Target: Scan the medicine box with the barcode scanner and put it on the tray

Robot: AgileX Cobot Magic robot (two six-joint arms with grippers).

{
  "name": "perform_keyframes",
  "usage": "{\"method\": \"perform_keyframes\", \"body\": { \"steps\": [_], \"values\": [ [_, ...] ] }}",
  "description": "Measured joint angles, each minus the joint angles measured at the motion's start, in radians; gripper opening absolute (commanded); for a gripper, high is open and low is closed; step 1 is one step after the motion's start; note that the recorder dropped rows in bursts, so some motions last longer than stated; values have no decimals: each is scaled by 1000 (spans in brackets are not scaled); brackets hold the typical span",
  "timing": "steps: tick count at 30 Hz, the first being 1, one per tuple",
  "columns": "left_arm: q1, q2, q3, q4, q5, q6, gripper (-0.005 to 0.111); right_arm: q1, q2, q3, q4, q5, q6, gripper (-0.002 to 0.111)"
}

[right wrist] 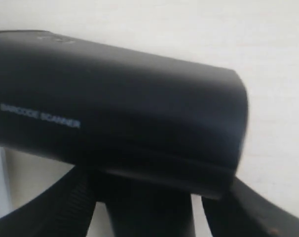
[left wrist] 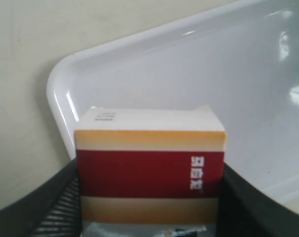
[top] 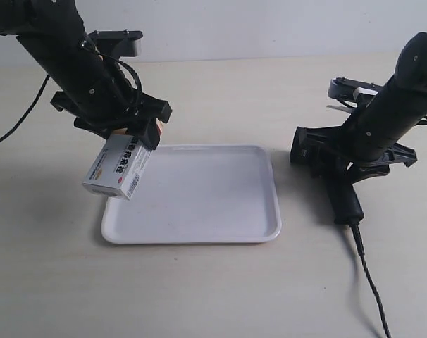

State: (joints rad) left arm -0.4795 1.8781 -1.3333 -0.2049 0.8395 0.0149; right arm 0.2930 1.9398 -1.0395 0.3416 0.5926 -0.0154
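Note:
The medicine box (top: 118,169) is a white carton with a dark red and tan band (left wrist: 149,163). It hangs tilted over the left rim of the white tray (top: 199,236), lifted off it. My left gripper (left wrist: 149,197) is shut on the box's banded end, a black finger (left wrist: 46,212) on each side. This is the arm at the exterior view's left (top: 132,134). The black barcode scanner (top: 312,151) lies on the table right of the tray, its boxy head (right wrist: 115,108) filling the right wrist view. My right gripper (right wrist: 149,197) straddles its handle, open, with a gap on both sides.
The scanner's thin dark cable (top: 368,282) runs from the handle (top: 345,201) toward the near right edge of the table. The tray's rounded corner and rim (left wrist: 60,89) lie just beneath the held box. The tray holds nothing.

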Motion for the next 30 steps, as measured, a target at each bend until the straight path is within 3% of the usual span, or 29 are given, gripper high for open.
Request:
{"method": "perform_keyframes", "body": {
  "steps": [2,6,10,17,22,30],
  "values": [
    [0,0,0,0,0,2,0,0,11,0,0,0,0,48],
    [0,0,0,0,0,2,0,0,11,-2,0,-1,-19,18],
    [0,0,0,0,-2,2,0,0,2,-2,0,17,-30,1],
    [0,0,0,0,-4,2,0,14,-131,-2,-7,164,-52,0],
    [0,38,0,-4,-9,2,0,197,-227,-2,-16,223,-52,0],
    [0,66,-13,-8,-10,4,0,364,-235,-2,-54,244,6,0]
  ]
}}
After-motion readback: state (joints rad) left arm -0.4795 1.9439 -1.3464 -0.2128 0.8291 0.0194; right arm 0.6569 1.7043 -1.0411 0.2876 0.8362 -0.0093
